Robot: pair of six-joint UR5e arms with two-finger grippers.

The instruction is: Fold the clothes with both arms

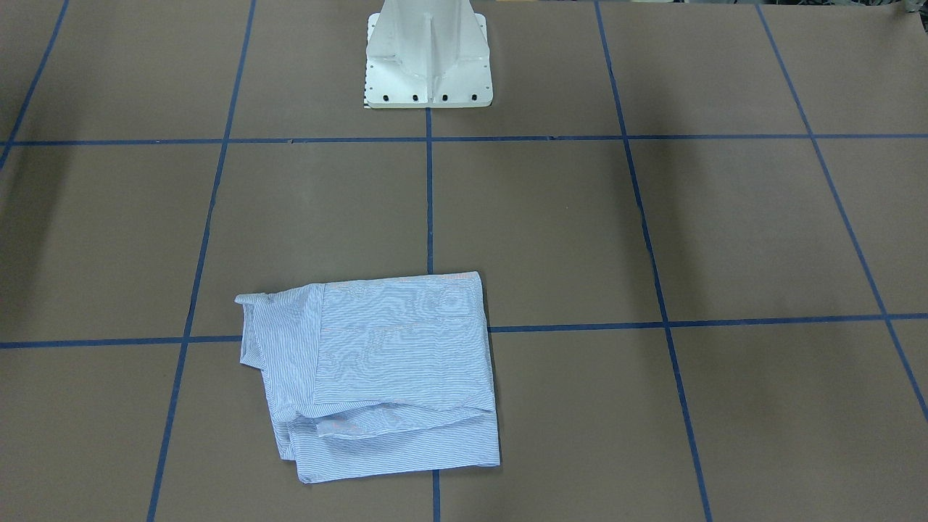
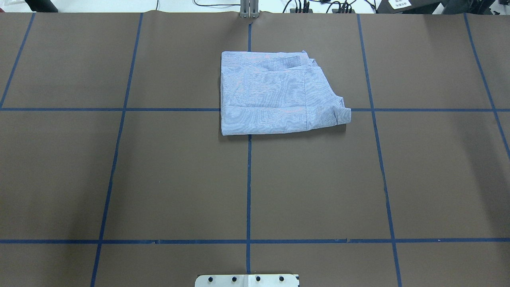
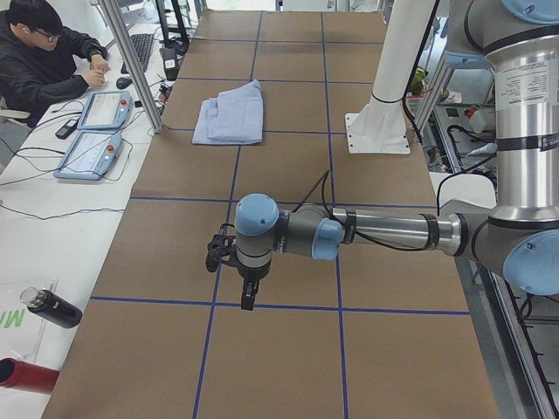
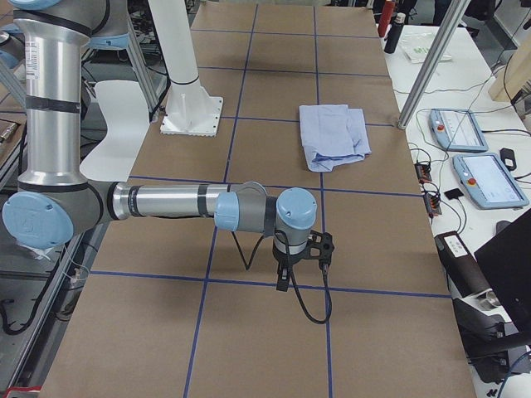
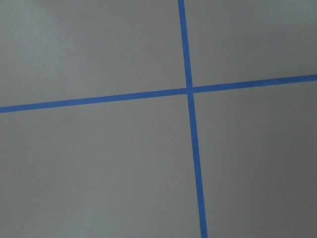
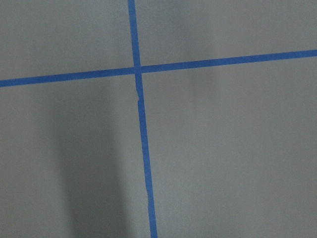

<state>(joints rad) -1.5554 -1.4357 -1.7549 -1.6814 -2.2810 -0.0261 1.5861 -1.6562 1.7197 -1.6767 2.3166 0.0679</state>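
Note:
The clothes are one pinstriped light blue shirt [image 1: 377,370], lying folded into a compact rectangle on the brown table [image 2: 119,179], on the side far from the robot base [image 2: 275,93]. It also shows in both side views [image 3: 231,113] [image 4: 332,137]. My left gripper [image 3: 247,299] hangs point-down over the table's left end, far from the shirt. Over the opposite end my right gripper [image 4: 282,280] hangs the same way. Neither touches the cloth. I cannot tell whether either is open or shut. Both wrist views show only brown table and blue tape.
The white pedestal base [image 1: 428,65] stands at the table's robot side. Blue tape lines [image 2: 249,179] grid the surface. A person [image 3: 44,61] sits at a side desk with teach pendants [image 3: 92,131] and bottles [image 3: 52,307].

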